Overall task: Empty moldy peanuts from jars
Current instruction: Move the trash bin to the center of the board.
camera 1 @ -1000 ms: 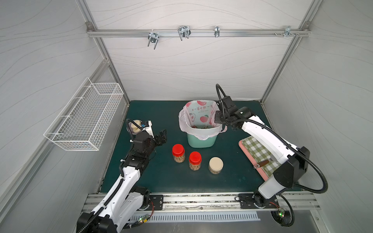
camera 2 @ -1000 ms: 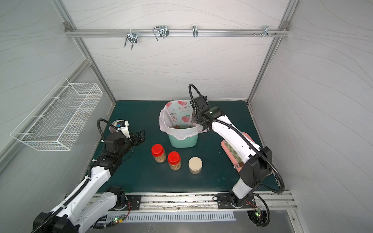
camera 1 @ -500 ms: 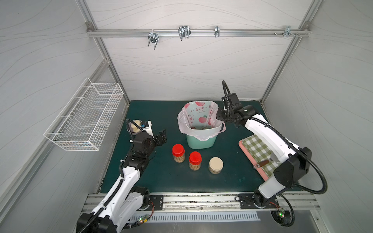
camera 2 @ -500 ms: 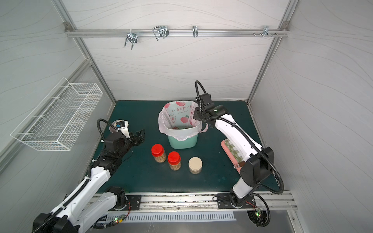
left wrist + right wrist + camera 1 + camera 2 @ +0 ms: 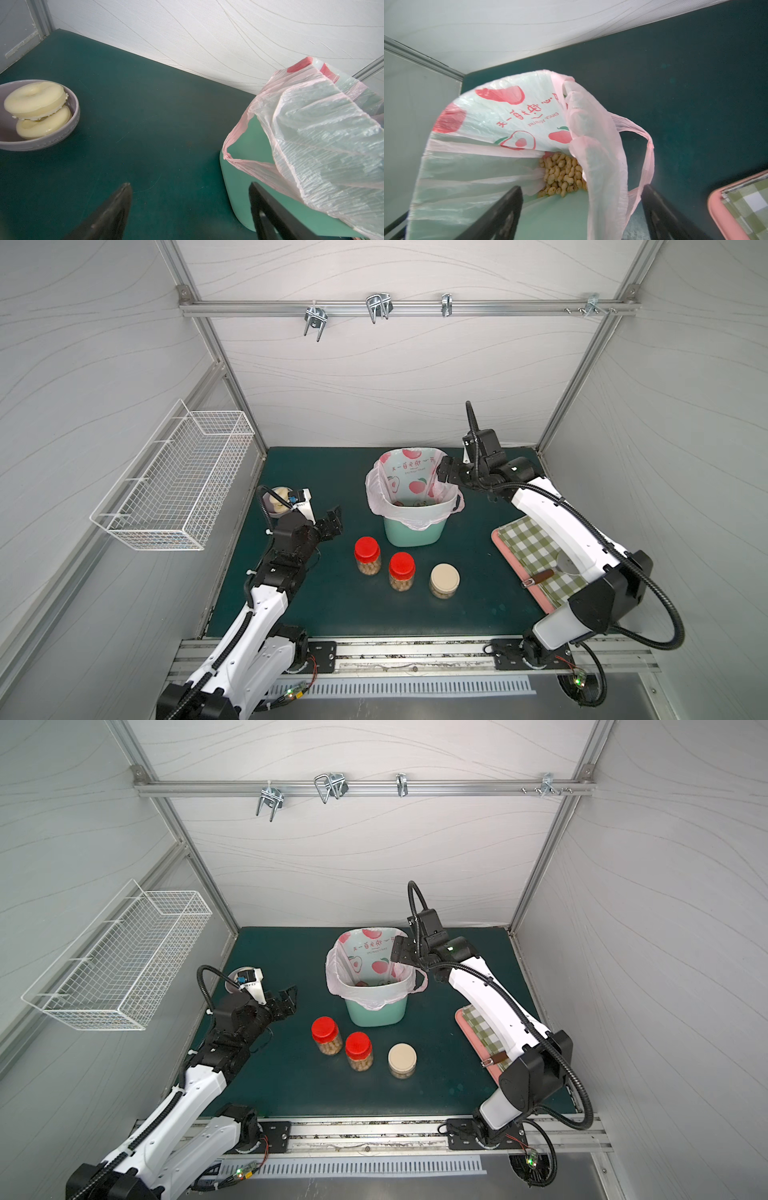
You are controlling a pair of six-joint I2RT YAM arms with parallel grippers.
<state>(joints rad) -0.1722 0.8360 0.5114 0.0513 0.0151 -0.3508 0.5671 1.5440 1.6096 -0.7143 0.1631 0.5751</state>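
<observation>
Your right gripper hangs at the far right corner of the bin, about level with its rim. Its jaws are spread wide and pinch nothing. The right wrist view shows a loose fold of the pink fruit-print bag drooping between the two fingers; you cannot tell whether the plastic brushes either one. Down inside the bag lies a heap of moldy peanuts.

Your left gripper is also spread and empty. It hovers over the bare worktop toward the left edge, between the bowl and the row of jars. Two pale ring-shaped pastries sit stacked in the bowl, which stands hard against the left edge.

All three jars stand upright in a slanting row at the middle of the worktop, just on the near side of the bin and apart from it. Two carry red lids. The squat one at the right end of the row carries a beige lid. Every lid is on, and tan nuts show through the clear walls of each jar. Neither gripper touches a jar.

Along the right edge lies a pink tray with a green checked cloth on it, partly hidden under your right arm.
</observation>
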